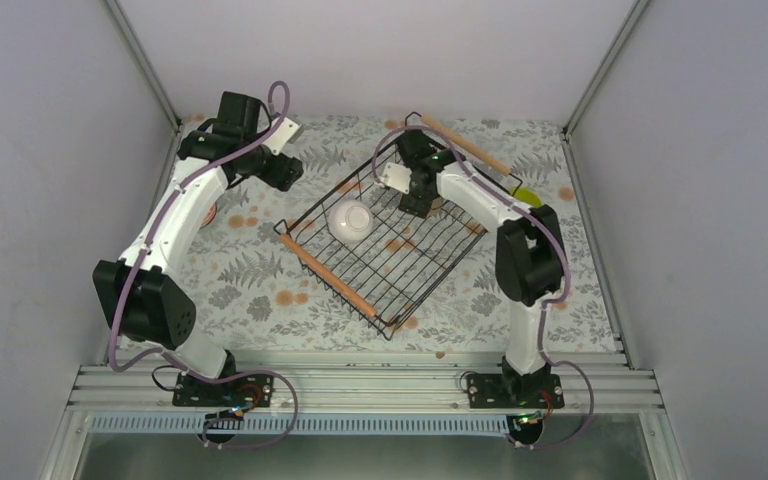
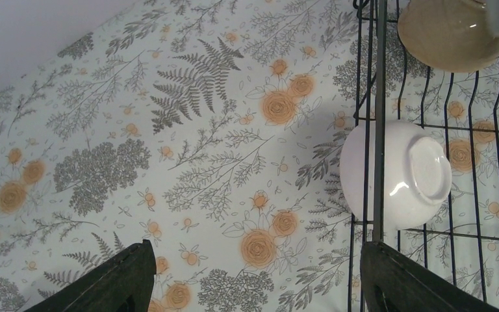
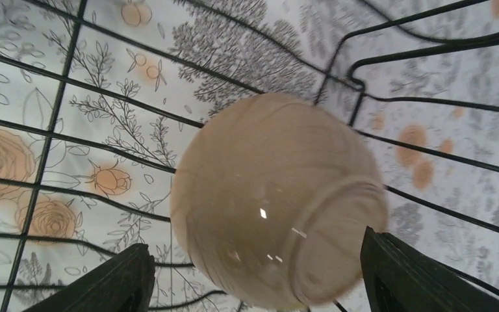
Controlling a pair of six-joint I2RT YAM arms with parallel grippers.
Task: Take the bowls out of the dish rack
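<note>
The black wire dish rack (image 1: 328, 277) sits at mid-table. A white bowl (image 1: 350, 220) lies upside down inside it and also shows in the left wrist view (image 2: 403, 175). A tan-beige bowl (image 3: 279, 201) lies tilted, foot up, in the rack's far corner, seen too in the left wrist view (image 2: 451, 32). My right gripper (image 1: 417, 203) is open and low in the rack, its jaws on either side of the tan bowl (image 3: 256, 260). My left gripper (image 1: 280, 172) is open and empty over the tablecloth just outside the rack's left wall (image 2: 256, 260).
A yellow-green bowl (image 1: 527, 196) peeks out behind the right arm, outside the rack. A rounded edge (image 1: 211, 211) shows under the left arm; I cannot tell what it is. The rack's wires (image 2: 378, 97) (image 3: 52, 117) stand close around my right gripper. The enclosure's walls bound the table.
</note>
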